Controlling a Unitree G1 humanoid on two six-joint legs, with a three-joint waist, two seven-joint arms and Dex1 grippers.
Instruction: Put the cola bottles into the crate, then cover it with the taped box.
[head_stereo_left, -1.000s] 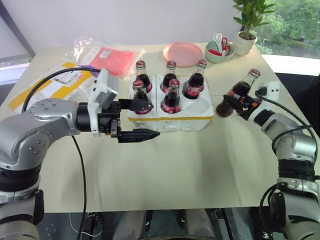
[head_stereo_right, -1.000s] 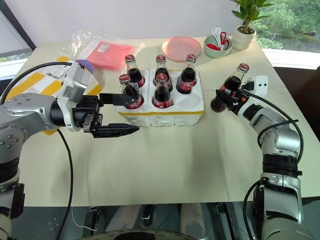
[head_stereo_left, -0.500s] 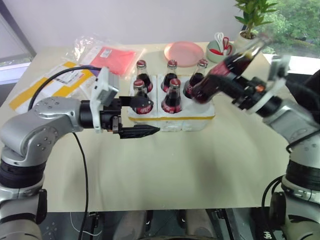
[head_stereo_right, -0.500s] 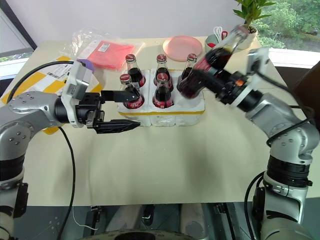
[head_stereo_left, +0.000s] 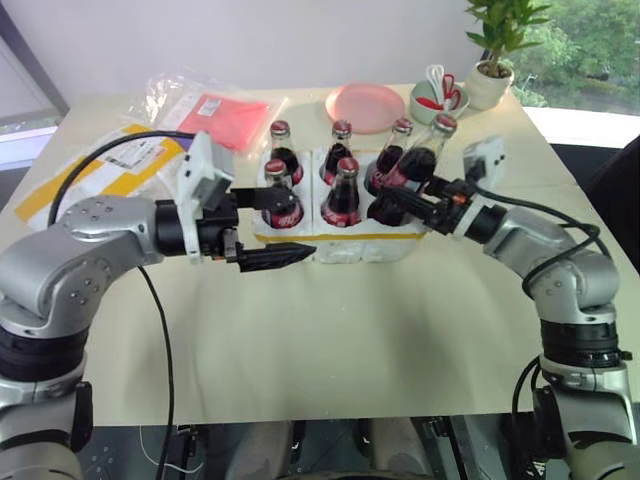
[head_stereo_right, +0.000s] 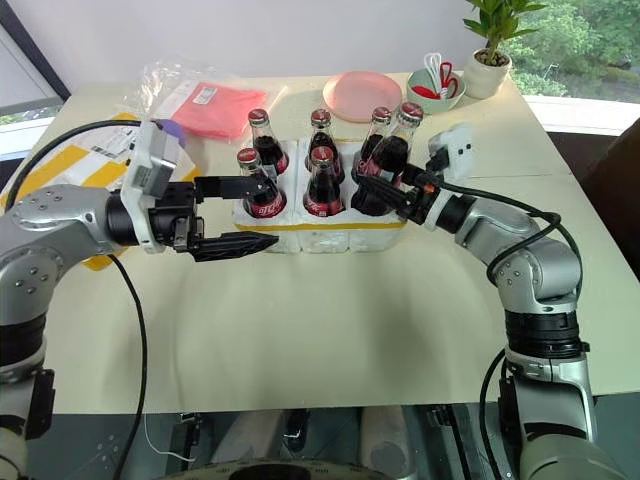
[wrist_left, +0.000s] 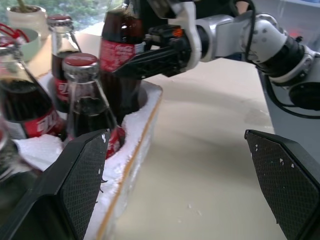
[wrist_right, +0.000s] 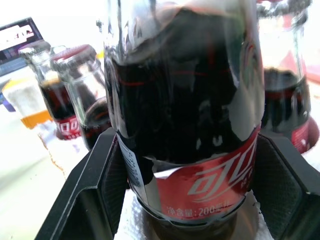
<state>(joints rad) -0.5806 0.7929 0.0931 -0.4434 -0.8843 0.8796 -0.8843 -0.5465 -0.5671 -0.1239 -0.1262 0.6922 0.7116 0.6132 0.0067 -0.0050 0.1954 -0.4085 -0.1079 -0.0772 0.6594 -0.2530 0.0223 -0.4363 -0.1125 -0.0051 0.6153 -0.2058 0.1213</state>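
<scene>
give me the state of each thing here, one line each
sixth cola bottle: capped, tilted, base in the crate's last well, held
other five cola bottles: capped, upright in their wells
crate: uncovered
taped box: lying behind the left arm, not on the crate
left gripper: open, empty, beside the crate
right gripper: shut on the sixth bottle
pink plate: empty

Dark glass cola bottles (head_stereo_left: 343, 192) with red labels, white foam crate (head_stereo_left: 340, 243) with yellow band, pink round plate (head_stereo_left: 365, 107), beige worktop (head_stereo_left: 380, 340).
</scene>
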